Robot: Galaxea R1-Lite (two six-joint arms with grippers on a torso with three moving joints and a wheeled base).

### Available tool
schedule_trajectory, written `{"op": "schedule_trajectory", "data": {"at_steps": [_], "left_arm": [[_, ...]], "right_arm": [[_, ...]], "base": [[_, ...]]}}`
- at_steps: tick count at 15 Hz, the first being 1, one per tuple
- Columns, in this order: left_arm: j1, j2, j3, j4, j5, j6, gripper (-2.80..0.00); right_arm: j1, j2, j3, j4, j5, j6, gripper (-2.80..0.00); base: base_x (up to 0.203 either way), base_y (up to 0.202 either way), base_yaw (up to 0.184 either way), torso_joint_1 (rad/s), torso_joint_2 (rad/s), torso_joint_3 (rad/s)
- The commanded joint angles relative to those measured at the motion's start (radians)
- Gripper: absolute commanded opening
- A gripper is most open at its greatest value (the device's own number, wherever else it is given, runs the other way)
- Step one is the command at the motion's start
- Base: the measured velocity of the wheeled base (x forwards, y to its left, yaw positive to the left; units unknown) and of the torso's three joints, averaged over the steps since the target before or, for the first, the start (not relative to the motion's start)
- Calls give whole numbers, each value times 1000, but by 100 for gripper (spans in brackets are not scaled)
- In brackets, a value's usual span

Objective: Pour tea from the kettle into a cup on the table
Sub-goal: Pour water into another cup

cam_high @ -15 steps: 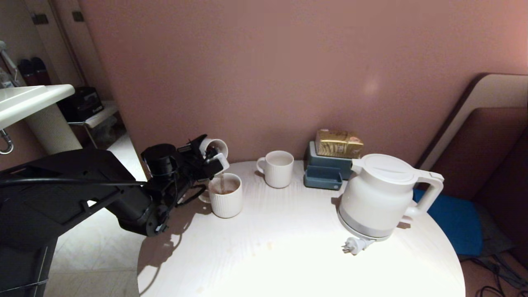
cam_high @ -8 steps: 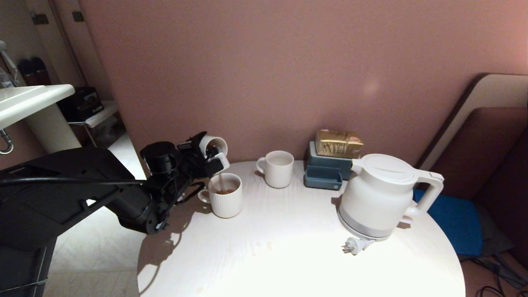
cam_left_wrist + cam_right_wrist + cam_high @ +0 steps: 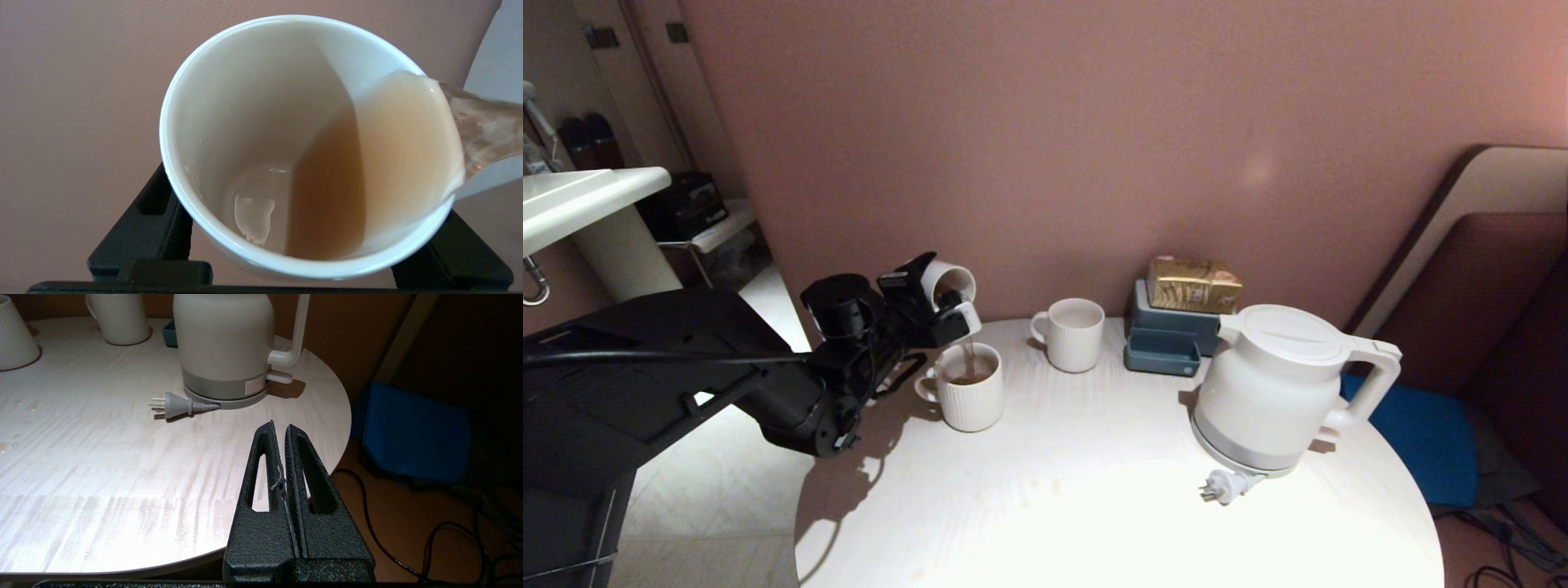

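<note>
Kettle's (image 3: 222,343) rating label — print too small to read

A gold packet (image 3: 1194,283) is lying on a blue-grey box (image 3: 1165,336), with a ribbed mug (image 3: 1074,334) standing just left of that box.

The left arm reaches in from the left of the head view, forearm rising toward the far left edge of the worktop, its wrist rolled so the left gripper (image 3: 941,304) lies tipped on its side. Its jaws stand wide, clamped on the cup (image 3: 951,283) they hold. The right gripper (image 3: 280,428) hangs low off the worktop's near right edge, jaws pressed together and empty.
</note>
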State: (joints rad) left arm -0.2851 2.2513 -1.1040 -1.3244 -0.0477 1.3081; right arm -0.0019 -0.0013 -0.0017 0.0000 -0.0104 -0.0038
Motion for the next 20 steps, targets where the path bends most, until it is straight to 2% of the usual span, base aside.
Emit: {"op": "schedule_trajectory", "data": {"at_steps": [1,4,7,10,20], "left_arm": [[0,-2,0,-7,0,15,-280],[0,-2,0,-7,-7,82,-280],[1,4,-20,-7,-49,138,-280],[0,1,-22,-7,-49,150,-280],[0,-9,-17,-9,-64,294,-280]], "right_arm": [[0,1,1,0,0,-1,-280],[0,1,1,0,0,-1,-280],[0,1,0,0,0,-1,-280],[0,1,0,0,0,-1,-280],[0,1,0,-1,0,-1,-280]], "base": [[0,0,0,0,0,0],[0,0,0,0,0,0],[0,0,0,0,0,0],[0,0,0,0,0,0],[0,0,0,0,0,0]]}}
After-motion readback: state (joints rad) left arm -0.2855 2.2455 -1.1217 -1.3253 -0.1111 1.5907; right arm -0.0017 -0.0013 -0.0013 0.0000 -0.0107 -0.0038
